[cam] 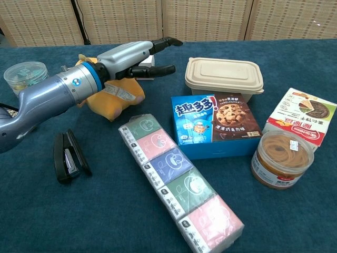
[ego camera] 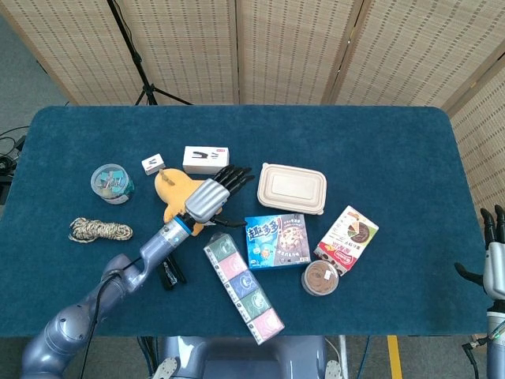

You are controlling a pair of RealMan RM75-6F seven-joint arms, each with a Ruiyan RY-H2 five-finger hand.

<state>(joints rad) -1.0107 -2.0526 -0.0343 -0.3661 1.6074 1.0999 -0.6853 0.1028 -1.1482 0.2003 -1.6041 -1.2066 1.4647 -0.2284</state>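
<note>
Left hand hovers over the yellow plush toy, fingers spread and extended toward the beige lidded container, holding nothing; contact with the toy can't be told. The plush toy lies on the blue tabletop, left of the container, just in front of the white stapler box. Black stapler sits nearer the robot than the toy, tissue pack strip to the toy's lower right, cookie box right of it. Right hand is at the far right tabletop edge, well apart from the toy, fingers level, pointing forward and apart, empty.
</note>
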